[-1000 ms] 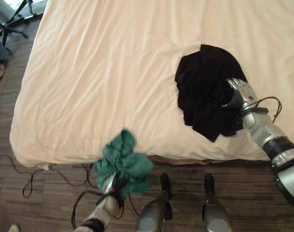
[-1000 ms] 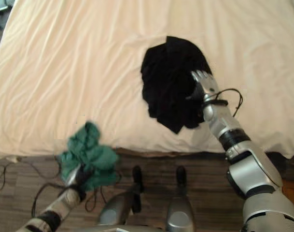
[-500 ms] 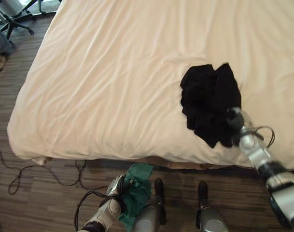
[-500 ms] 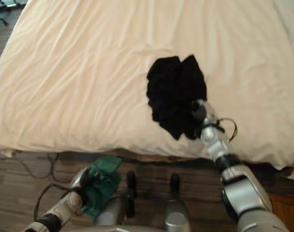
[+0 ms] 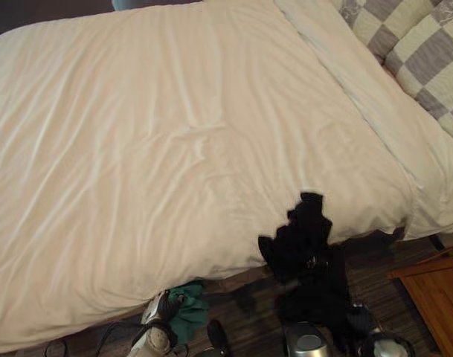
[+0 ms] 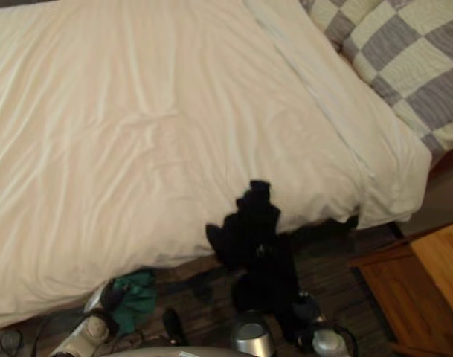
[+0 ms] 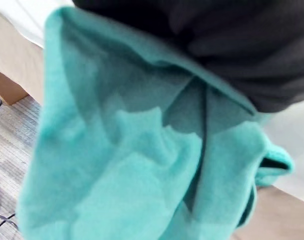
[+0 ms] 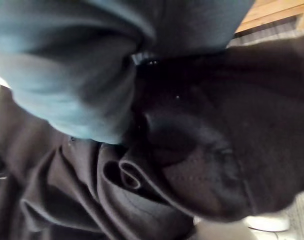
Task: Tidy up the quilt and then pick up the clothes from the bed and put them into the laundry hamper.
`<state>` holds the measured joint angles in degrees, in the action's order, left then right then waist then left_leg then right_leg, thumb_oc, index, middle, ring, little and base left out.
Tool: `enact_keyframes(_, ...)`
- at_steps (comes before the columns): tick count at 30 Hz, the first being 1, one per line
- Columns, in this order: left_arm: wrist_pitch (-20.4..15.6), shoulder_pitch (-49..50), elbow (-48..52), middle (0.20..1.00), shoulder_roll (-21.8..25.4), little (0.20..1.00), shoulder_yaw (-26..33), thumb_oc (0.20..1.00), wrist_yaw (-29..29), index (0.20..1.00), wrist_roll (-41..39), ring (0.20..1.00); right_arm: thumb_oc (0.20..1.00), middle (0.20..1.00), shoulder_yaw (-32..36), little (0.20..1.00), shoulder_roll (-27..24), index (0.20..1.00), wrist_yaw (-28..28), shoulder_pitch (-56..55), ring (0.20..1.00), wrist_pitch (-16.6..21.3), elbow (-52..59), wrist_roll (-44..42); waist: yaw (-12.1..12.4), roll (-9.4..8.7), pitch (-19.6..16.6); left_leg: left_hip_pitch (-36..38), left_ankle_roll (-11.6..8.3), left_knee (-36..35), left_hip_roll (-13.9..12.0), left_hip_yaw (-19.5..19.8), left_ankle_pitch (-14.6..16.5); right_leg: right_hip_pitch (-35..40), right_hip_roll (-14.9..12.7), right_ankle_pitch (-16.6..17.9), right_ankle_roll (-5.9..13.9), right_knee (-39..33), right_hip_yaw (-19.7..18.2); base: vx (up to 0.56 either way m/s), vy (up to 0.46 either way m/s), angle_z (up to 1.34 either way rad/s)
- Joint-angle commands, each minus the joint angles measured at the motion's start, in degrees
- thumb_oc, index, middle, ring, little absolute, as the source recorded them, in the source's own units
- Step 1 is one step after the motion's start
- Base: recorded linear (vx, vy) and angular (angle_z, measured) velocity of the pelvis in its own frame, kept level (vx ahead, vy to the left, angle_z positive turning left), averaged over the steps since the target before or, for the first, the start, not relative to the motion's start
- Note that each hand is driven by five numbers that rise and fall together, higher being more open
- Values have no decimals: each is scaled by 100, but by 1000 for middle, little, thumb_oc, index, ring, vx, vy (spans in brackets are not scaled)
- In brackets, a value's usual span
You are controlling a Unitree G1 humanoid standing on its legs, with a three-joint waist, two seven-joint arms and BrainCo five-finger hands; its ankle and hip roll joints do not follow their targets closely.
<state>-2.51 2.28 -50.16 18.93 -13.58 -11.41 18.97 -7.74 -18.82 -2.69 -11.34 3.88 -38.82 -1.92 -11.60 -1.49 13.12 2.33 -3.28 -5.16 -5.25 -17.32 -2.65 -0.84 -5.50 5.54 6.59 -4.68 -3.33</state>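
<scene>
A cream quilt [image 5: 174,149] lies spread over the bed with shallow creases. A black garment [image 5: 306,242] hangs from the bed's near edge down toward the floor. Its lower end is held in my right hand, above my right wrist [image 6: 320,343]. In the right wrist view, black cloth [image 8: 191,150] bunches right against the hand's cover. My left hand [image 5: 159,307] is low, below the bed's edge, shut on a crumpled green garment [image 5: 187,306]. That green garment [image 7: 127,165] hangs close in front of the left wrist camera.
Grey-and-cream checked pillows [image 5: 423,52] lie at the head of the bed, far right. A wooden bedside cabinet [image 6: 416,286] stands on the floor by the bed's right corner. Dark wood flooring [image 5: 248,327] runs along the near side.
The camera has swung toward the pillows. The black garment has been dragged off the quilt and over the bed's near edge. The green garment stays low in my left hand.
</scene>
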Motion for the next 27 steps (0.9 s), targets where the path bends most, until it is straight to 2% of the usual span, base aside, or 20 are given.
enact_keyframes(1,-95,-65,-179,200,94,200,2,200,-136,200,-80,200,200,200,9,200,136,200,-170,514,200,159,-335,-196,119,-124,-245,233,-208,16,-198,-92,492,-223,-290,-579,456,364,96,0,0,0)
enact_keyframes(5,-79,-137,-318,200,37,200,-10,200,-182,200,-158,200,200,200,-149,200,185,200,-204,750,200,114,-690,-117,194,-83,-265,250,-200,16,-195,15,487,-174,-296,-655,410,423,147,2,-14,2)
enact_keyframes(8,-105,-171,-359,200,-44,200,45,200,-226,200,-399,200,200,200,-449,200,191,200,-187,998,200,108,-742,93,347,-37,-233,227,-205,16,-201,171,441,-135,-278,-730,346,465,242,-18,-86,15)
enact_keyframes(12,-217,-199,-388,200,-283,200,367,200,-380,200,-1331,200,200,200,-1027,200,206,200,-171,1579,200,100,-835,434,707,113,-105,33,-220,16,-198,537,286,-72,-258,-835,258,426,532,-62,-113,31)
enact_keyframes(13,-217,-201,-388,200,-282,200,370,200,-380,200,-1331,200,200,200,-1028,200,207,200,-171,1584,200,101,-838,434,706,114,-117,13,-222,16,-201,538,275,-89,-254,-823,254,421,531,-91,-84,28)
enact_keyframes(15,-309,-214,-254,200,-422,200,485,200,-502,200,-1807,200,200,200,-1314,200,184,200,-196,1913,200,68,-866,628,975,194,37,-214,-241,16,-139,872,92,-88,-246,-849,215,369,749,-234,-107,67)
enact_keyframes(16,-389,-315,50,200,-581,200,432,200,-535,200,-2319,200,200,200,-1305,200,22,200,-407,1979,200,57,-941,841,1311,272,128,-607,-336,118,-97,797,-67,35,-505,-898,245,258,1635,-368,-103,69)
enact_keyframes(17,-400,-360,135,200,-634,200,423,200,-462,200,-2486,200,200,200,-1252,200,-7,200,-506,1984,200,9,-1067,898,1370,284,130,-628,-339,284,-213,340,-50,94,-651,-894,258,283,2067,-323,-69,103)
enact_keyframes(18,-393,-384,122,200,-652,200,468,200,-426,200,-2608,200,200,200,-1172,200,-3,200,-564,1986,200,-63,-1243,882,1391,261,127,-528,-362,538,-372,-69,135,259,-784,-973,285,342,2426,-161,-7,201)
enact_keyframes(19,-390,-387,78,200,-655,200,542,200,-400,200,-2690,200,200,200,-1066,200,-5,200,-593,1944,200,-118,-1336,847,1416,224,97,-465,-338,773,-507,-360,208,341,-874,-960,248,414,2684,-120,49,374)
enact_keyframes(21,-349,-346,-51,200,-645,200,632,200,-314,200,-2767,200,200,200,-830,200,24,200,-649,1760,200,-208,-1523,797,1407,156,16,-360,-357,1253,-811,-502,353,610,-1033,-1028,163,626,3243,-83,135,315)
enact_keyframes(23,-297,-268,-211,200,-636,200,744,200,-292,200,-2677,200,200,200,-583,200,32,200,-689,1573,200,-279,-1706,754,1410,99,-111,-174,-397,1282,-1115,-705,307,769,-1186,-1040,161,792,3655,-6,239,188)
enact_keyframes(24,-253,-218,-316,200,-647,200,795,200,-265,200,-2650,200,200,200,-439,200,50,200,-735,1446,200,-314,-1762,728,1429,119,-217,-77,-430,1137,-1159,-804,272,832,-1238,-1022,198,852,3914,57,317,213)
enact_keyframes(25,-222,-165,-357,200,-655,200,798,200,-247,200,-2598,200,200,200,-370,200,78,200,-712,1335,200,-340,-1801,747,1452,122,-288,-58,-411,1022,-1041,-657,305,846,-1307,-1016,233,1033,3967,71,396,191)
enact_keyframes(26,-192,-178,-409,200,-623,200,784,200,-217,200,-2551,200,200,200,-236,200,90,200,-801,1263,200,-330,-1851,732,1513,108,-316,-73,-345,897,-884,-558,363,755,-1540,-920,274,1495,4117,62,464,162)
enact_keyframes(27,-158,-217,-405,200,-584,200,770,200,-208,200,-2522,200,200,200,-131,200,127,200,-864,1213,200,-366,-1831,697,1488,41,-263,-115,-214,815,-661,-384,447,598,-1905,-775,361,2122,4169,12,410,172)
